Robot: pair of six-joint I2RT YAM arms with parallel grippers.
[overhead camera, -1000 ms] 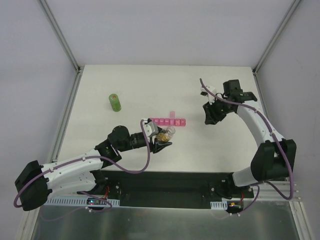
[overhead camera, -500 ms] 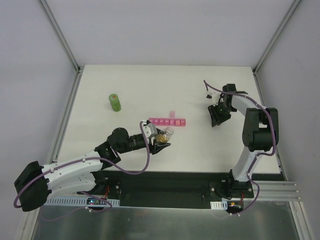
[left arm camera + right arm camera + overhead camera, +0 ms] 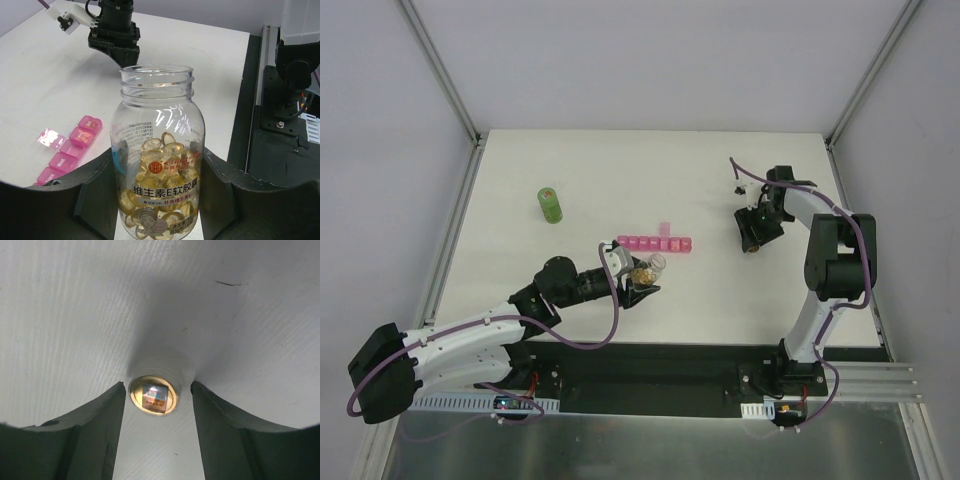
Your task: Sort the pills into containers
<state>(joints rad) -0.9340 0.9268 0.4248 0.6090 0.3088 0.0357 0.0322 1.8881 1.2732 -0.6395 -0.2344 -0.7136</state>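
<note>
**Desk:** What are the jaws doing here?

**Operator:** My left jaws are clenched on the uncapped bottle (image 3: 157, 125), held just on my side of the pink pill box (image 3: 70, 150). The pills (image 3: 165, 170) sit heaped in the bottle's lower half, and I can see none in a compartment. My right jaws straddle a small round piece that I take to be the cap (image 3: 153, 396), lying flat on the counter (image 3: 75, 300). They are opening to let it go.

**Desk:** What changed?

**Operator:** Within the last second my right arm (image 3: 825, 235) folded in. It brought those jaws low over the counter, well to the right of the pill box. The left side has not budged.

**Desk:** And what does that mean?

**Operator:** I read it as the cap being parked out of the way. The bottle is open and one lid (image 3: 50, 137) on the box is flipped back, so tipping pills in looks next. Nothing is sorted yet.
</note>
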